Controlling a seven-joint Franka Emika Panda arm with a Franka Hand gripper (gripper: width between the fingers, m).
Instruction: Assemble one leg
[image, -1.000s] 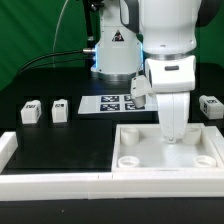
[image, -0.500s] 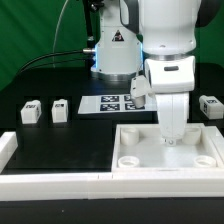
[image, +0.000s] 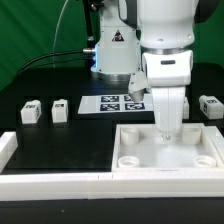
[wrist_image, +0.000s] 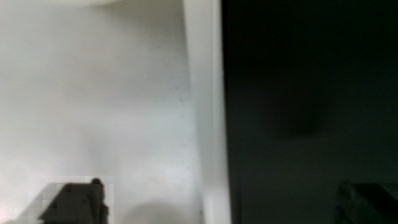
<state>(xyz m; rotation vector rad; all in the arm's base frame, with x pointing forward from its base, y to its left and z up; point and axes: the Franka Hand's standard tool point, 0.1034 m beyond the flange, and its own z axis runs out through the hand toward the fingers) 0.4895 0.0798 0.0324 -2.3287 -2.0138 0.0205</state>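
Four small white legs with tags lie on the black table: two at the exterior view's left and two at the right. My gripper points straight down at the far edge of the big white panel. In the wrist view the gripper is open, its dark fingertips wide apart. The panel's white surface and its edge lie between them, with dark table beyond. It holds nothing.
The marker board lies flat behind the panel. A low white wall runs along the front and up the exterior view's left. The robot's base stands at the back.
The arm has risen slightly and the gripper has opened wider. The legs and panel have not moved.
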